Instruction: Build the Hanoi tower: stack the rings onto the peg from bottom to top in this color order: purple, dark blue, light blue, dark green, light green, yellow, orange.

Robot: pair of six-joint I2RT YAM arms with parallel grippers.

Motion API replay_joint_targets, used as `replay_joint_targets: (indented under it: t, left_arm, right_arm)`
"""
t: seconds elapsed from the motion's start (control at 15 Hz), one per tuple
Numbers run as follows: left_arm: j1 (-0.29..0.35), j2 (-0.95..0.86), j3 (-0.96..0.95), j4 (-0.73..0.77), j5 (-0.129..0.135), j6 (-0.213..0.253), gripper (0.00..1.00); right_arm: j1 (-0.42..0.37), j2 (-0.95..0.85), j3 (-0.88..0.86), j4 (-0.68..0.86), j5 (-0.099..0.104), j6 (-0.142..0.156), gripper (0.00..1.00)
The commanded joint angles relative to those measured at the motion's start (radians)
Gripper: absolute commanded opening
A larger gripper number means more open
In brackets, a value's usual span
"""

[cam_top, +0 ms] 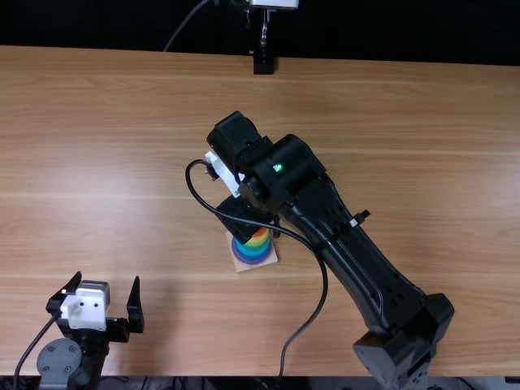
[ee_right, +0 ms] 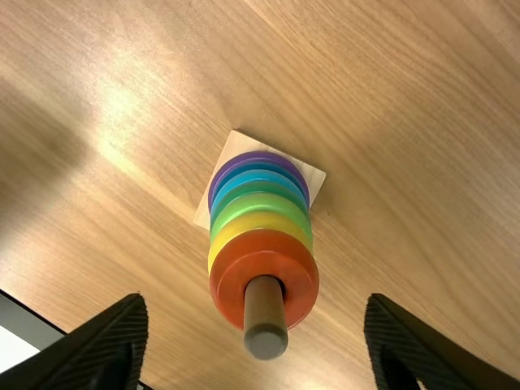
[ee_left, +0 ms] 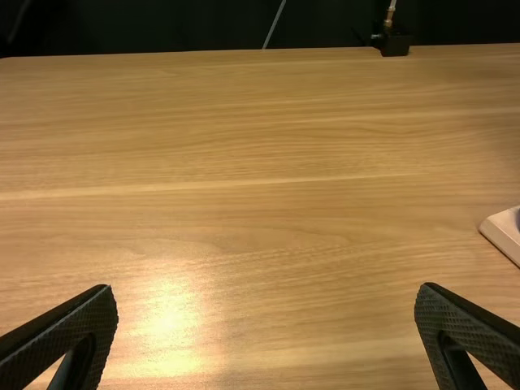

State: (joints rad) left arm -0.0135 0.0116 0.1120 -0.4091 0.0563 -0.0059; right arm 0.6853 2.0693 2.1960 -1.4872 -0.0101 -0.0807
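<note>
Gaping wide and empty, the right gripper (cam_top: 261,231) hangs over the ringed peg (ee_right: 265,312), the left gripper (cam_top: 108,280) likewise but well apart.

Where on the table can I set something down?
Bare table stretches from the left pincer to the far edge, and also right of the right arm. The middle is crowded: the right pincer hangs over the ring tower.

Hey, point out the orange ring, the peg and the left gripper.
Orange ring (ee_right: 258,262): right wrist view, on its upper face.
Peg (ee_right: 264,307): right wrist view, on its shaft.
Left gripper (cam_top: 107,277): top view, midway between its fingertips.
</note>
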Motion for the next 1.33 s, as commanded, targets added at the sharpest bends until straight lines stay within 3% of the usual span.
replay_joint_targets:
  t: [0.0,0.2,0.33,0.53,0.8,1.27]
  left_arm:
    - [-0.008,-0.012,-0.112,-0.077,0.004,-0.005,1.0]
    - [-0.008,-0.012,-0.112,-0.077,0.004,-0.005,1.0]
    - [-0.008,-0.012,-0.112,-0.077,0.004,-0.005,1.0]
    - [-0.008,-0.012,-0.112,-0.077,0.004,-0.005,1.0]
    - [-0.008,-0.012,-0.112,-0.077,0.006,-0.005,1.0]
    - [-0.008,-0.012,-0.112,-0.077,0.004,-0.005,1.0]
  right_arm:
    - [-0.003,0.015,-0.001,0.006,0.005,-0.004,1.0]
    - [-0.024,0.009,-0.012,0.161,0.008,-0.006,1.0]
    - [-0.101,-0.04,-0.074,0.273,0.006,-0.01,1.0]
    - [-0.211,-0.207,-0.303,0.474,0.01,-0.015,1.0]
    - [-0.392,-0.451,-0.645,0.737,0.075,-0.013,1.0]
    - [-0.629,-0.991,-1.256,1.32,0.073,-0.004,1.0]
